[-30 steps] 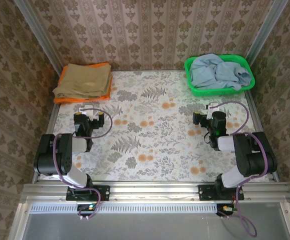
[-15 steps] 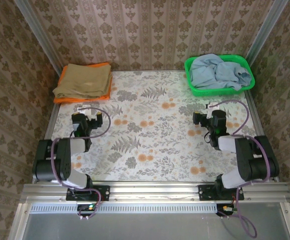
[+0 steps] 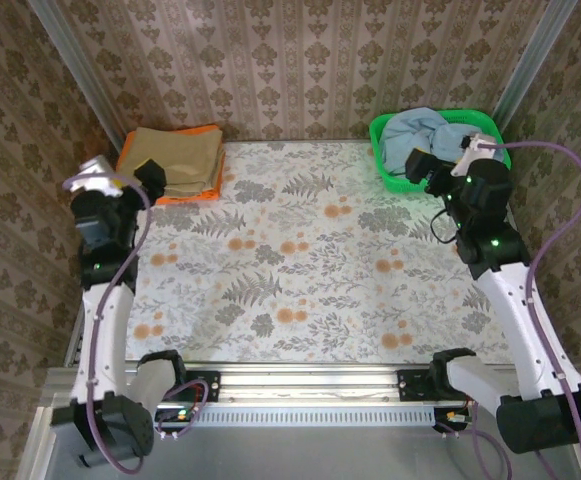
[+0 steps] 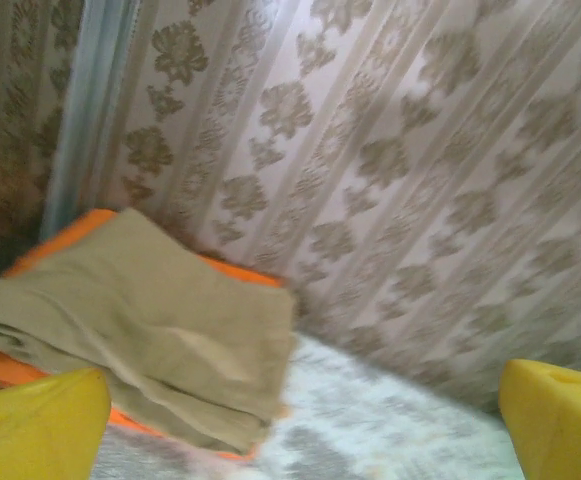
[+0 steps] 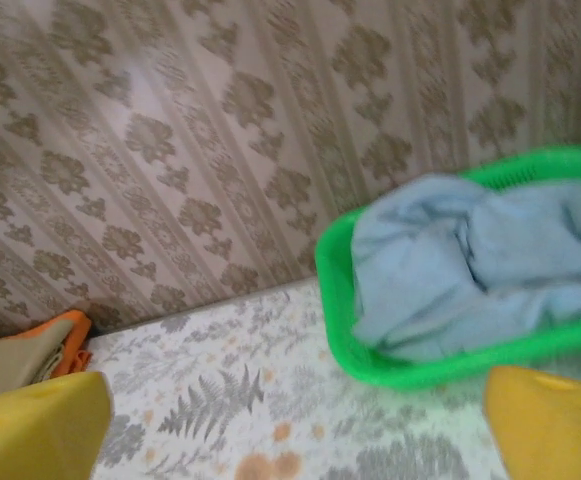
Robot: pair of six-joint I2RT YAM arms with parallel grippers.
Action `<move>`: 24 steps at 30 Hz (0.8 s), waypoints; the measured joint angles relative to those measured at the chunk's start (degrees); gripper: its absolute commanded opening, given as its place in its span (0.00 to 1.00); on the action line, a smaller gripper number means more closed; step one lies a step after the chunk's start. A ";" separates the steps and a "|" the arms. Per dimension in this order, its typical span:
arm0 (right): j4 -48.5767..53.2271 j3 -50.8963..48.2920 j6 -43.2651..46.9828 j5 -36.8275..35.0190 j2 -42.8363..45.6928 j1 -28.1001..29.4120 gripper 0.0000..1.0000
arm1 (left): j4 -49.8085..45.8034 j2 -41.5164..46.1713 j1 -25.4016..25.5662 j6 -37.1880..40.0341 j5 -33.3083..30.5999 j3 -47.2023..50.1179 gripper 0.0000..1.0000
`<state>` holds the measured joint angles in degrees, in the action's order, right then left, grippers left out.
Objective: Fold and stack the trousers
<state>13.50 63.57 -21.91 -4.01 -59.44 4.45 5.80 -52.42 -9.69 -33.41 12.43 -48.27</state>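
The light blue trousers lie crumpled in a green basket at the table's far right corner. In the right wrist view the trousers fill the basket ahead and to the right. My right gripper hangs raised just in front of the basket, apart from it. Its yellow fingers stand wide open with nothing between them. My left gripper is raised at the far left, also open and holding nothing.
Folded tan trousers rest on an orange cloth at the far left corner, close before the left gripper. Patterned walls close in the floral table on three sides.
Both arms have lifted from their low rest near the front. The left one swung toward the tan stack, the right one toward the green basket.
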 measured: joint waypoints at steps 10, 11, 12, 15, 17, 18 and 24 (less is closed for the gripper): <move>16.87 15.32 -3.04 -6.54 -25.46 -6.47 0.84 | 3.32 -11.56 -3.89 -18.78 19.80 2.84 0.82; 17.57 17.20 -3.41 -6.95 -28.55 -7.91 0.82 | 2.95 -12.17 -2.84 -18.86 20.76 2.84 0.82; 18.14 18.73 -3.63 -7.21 -30.97 -8.87 0.80 | 2.60 -12.48 -1.70 -18.84 21.42 2.84 0.82; 19.58 24.17 -4.46 -7.82 -38.93 -11.56 0.77 | 0.55 -12.74 2.91 -17.75 22.64 2.78 0.81; 20.02 27.10 -4.98 -8.24 -43.23 -12.26 0.76 | -0.81 -12.74 6.64 -16.48 23.06 2.75 0.81; 20.31 28.39 -5.16 -8.28 -44.87 -12.39 0.76 | -1.18 -12.74 8.02 -16.00 23.15 2.75 0.81; 21.88 36.04 -6.12 -9.49 -54.29 -13.11 0.72 | -2.45 -12.61 15.76 -13.03 22.25 3.26 0.80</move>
<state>35.38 99.61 -28.03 -13.50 -113.73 -8.67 3.36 -65.04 6.07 -46.44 34.68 -45.01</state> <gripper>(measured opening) 0.729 0.801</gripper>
